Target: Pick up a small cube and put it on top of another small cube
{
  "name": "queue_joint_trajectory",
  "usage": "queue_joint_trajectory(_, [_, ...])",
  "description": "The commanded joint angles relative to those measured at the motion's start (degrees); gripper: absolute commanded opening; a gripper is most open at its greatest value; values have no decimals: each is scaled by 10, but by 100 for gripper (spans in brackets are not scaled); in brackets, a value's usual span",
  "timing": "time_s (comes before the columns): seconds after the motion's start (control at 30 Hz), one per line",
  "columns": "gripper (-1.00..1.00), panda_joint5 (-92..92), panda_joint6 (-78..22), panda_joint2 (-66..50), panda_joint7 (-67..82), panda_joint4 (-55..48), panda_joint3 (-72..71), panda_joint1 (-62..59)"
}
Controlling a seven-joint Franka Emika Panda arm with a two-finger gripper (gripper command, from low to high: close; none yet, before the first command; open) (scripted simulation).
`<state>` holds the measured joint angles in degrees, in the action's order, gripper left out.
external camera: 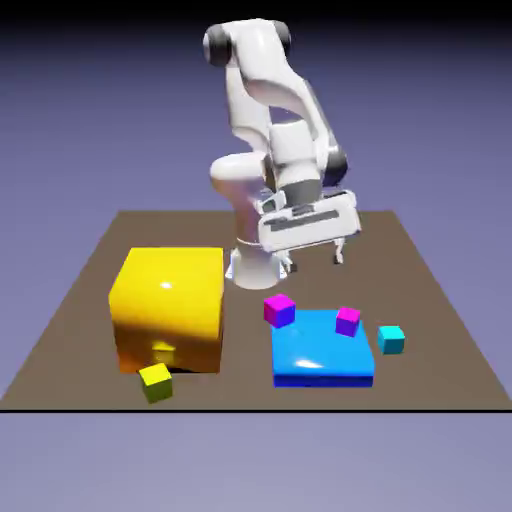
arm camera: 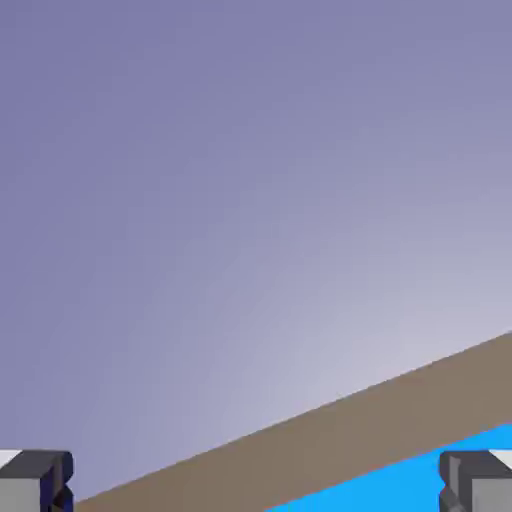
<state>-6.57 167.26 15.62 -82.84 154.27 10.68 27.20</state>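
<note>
While the gripper (external camera: 315, 258) hangs above the table w/ fingers wide & nothing btwn them, the small cyan cube (external camera: 391, 340) sits on the table (external camera: 425, 378) just beside the blue slab (external camera: 322, 350). Pick step prob. in hand; next: level the hand, go over cube, lower.

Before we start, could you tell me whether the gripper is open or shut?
Open: the gripper has its two fingertips far apart, with nothing held between them.
</note>
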Motion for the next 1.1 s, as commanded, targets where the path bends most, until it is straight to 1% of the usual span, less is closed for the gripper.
queue_joint_trajectory(0.0, [0,-4,-4,-11,-25,-4,7,16])
queue_joint_trajectory(1.0, [0,-126,-129,-326,-772,-129,204,507])
queue_joint_trajectory(1.07, [0,-126,-130,-328,-777,-129,205,510])
